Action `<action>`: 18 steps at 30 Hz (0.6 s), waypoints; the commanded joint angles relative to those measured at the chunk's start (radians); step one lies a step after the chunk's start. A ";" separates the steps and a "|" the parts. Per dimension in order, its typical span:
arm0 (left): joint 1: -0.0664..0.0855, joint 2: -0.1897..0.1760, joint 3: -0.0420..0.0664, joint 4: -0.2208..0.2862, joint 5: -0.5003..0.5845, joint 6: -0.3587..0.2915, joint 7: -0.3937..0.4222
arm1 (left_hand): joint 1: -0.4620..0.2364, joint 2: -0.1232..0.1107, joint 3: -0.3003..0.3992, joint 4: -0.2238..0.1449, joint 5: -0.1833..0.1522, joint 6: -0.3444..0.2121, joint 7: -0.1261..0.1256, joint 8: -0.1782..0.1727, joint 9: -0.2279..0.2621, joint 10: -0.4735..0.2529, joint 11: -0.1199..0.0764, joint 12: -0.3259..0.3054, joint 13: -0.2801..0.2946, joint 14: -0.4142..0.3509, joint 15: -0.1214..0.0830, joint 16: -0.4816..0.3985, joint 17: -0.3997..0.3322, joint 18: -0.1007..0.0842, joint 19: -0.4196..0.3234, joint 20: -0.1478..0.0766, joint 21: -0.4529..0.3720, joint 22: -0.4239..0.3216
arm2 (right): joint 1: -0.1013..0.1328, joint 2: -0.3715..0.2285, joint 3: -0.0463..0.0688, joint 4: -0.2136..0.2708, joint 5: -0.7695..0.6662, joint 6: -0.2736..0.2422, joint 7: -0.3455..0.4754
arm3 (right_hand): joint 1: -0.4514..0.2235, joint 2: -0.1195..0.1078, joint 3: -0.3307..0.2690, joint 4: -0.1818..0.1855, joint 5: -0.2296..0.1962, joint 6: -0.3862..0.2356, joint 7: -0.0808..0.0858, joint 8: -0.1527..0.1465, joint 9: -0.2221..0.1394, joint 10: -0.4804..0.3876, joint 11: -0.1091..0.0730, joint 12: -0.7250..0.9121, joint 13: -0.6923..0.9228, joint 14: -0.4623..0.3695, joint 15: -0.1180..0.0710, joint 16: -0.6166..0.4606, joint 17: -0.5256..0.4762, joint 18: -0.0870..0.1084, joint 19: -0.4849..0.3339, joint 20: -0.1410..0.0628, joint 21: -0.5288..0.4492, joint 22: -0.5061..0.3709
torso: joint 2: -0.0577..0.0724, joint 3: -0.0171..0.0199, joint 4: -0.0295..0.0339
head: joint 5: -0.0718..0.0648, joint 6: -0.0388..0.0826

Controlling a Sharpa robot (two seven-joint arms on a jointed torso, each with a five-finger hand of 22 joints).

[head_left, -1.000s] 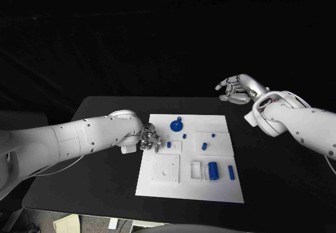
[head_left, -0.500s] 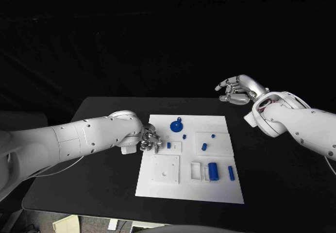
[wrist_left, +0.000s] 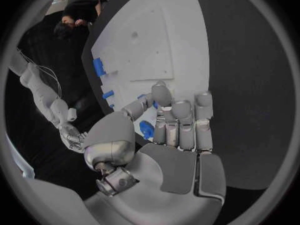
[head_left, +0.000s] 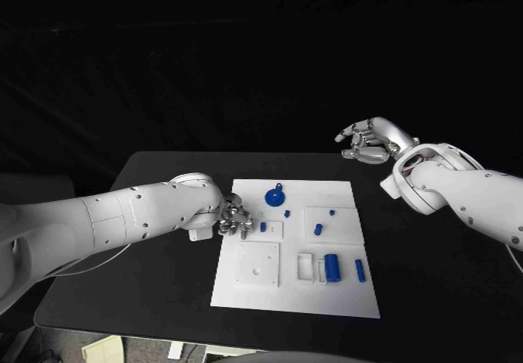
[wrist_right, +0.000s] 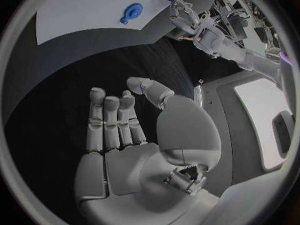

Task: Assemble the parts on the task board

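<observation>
In the head view, our left hand sits over the left edge of the task board, in the middle left of the frame, fingers drawn together and pointing down toward the board. Whether they pinch a part we cannot tell, though the left wrist view shows a bit of blue just behind the fingers. Immediately to the picture's right of that hand stands a small blue peg, its long axis running up and down the frame; this is the part nearest us, and we judge the coming move turns on that short gap, the peg lying to the right of the fingertips and slightly toward the board's centre. Above it in the frame lies the round blue disc, and further right two more small blue pieces. In the lower right of the board a stout blue cylinder and a slim blue pin lie side by side, both with long axes running up and down the frame. Our right hand hangs in the upper right of the frame, off the table and well apart from every part, fingers loosely curled around nothing. The left hand is plainly the nearer one, so we reckon the next reach belongs to it.
</observation>
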 commanded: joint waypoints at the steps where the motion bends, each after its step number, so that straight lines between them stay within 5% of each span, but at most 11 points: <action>1: 0.000 0.001 0.000 -0.002 0.002 -0.012 0.000 | -0.003 -0.029 0.001 -0.010 0.001 0.000 0.006 -0.004 0.002 0.001 -0.005 0.003 -0.002 0.016 -0.023 -0.001 0.000 0.015 0.003 -0.133 0.005 0.015 | 0.000 0.000 0.000 0.002 -0.002 0.010 0.004 | 0.002 -0.006 0.008 0.000 0.005 0.000 0.005 -0.002 -0.002 -0.008 0.000 -0.002 -0.001 0.000 -0.005 -0.003 -0.001 0.016 -0.005 0.000 -0.002 0.017 | 0.000 0.0006 -0.0002 | 0.000 0.000; 3: 0.000 0.001 0.000 -0.002 0.002 -0.013 0.001 | -0.019 -0.023 -0.073 -0.028 0.066 -0.006 0.007 -0.005 0.005 -0.001 -0.002 0.004 -0.002 0.014 -0.021 0.000 0.000 0.014 0.000 -0.132 0.010 0.018 | 0.000 -0.001 0.000 0.002 -0.002 0.010 0.004 | 0.002 -0.006 0.008 0.000 0.005 -0.001 0.005 -0.002 -0.002 -0.008 0.000 -0.001 -0.001 0.000 -0.005 -0.003 -0.001 0.016 -0.005 0.000 -0.002 0.017 | 0.000 0.0004 -0.0002 | -0.001 0.000; 10: 0.000 0.001 0.000 -0.002 0.002 -0.020 0.002 | -0.008 -0.037 -0.116 -0.032 0.055 -0.009 0.007 -0.008 0.006 -0.003 -0.002 0.003 -0.003 0.011 -0.023 -0.002 0.000 0.017 -0.005 -0.133 0.006 0.015 | 0.000 -0.001 0.000 0.002 -0.002 0.010 0.004 | 0.002 -0.007 0.009 0.000 0.006 -0.001 0.005 -0.002 -0.002 -0.008 0.000 -0.001 -0.001 0.000 -0.005 -0.003 -0.001 0.016 -0.005 0.000 -0.002 0.018 | 0.000 0.0007 -0.0001 | -0.001 0.000; 18: 0.000 0.001 0.000 -0.002 0.003 -0.026 0.005 | -0.009 -0.082 -0.138 0.010 -0.018 -0.011 0.007 -0.013 0.003 -0.005 -0.002 0.002 -0.005 0.009 -0.023 -0.004 -0.001 0.018 -0.007 -0.134 0.001 0.012 | 0.000 -0.002 0.000 0.002 -0.002 0.009 0.003 | 0.002 -0.007 0.009 -0.001 0.006 -0.002 0.005 -0.003 -0.002 -0.008 0.000 -0.001 -0.001 0.000 -0.005 -0.003 -0.001 0.016 -0.005 0.000 -0.002 0.018 | 0.000 0.0003 0.0002 | -0.002 -0.001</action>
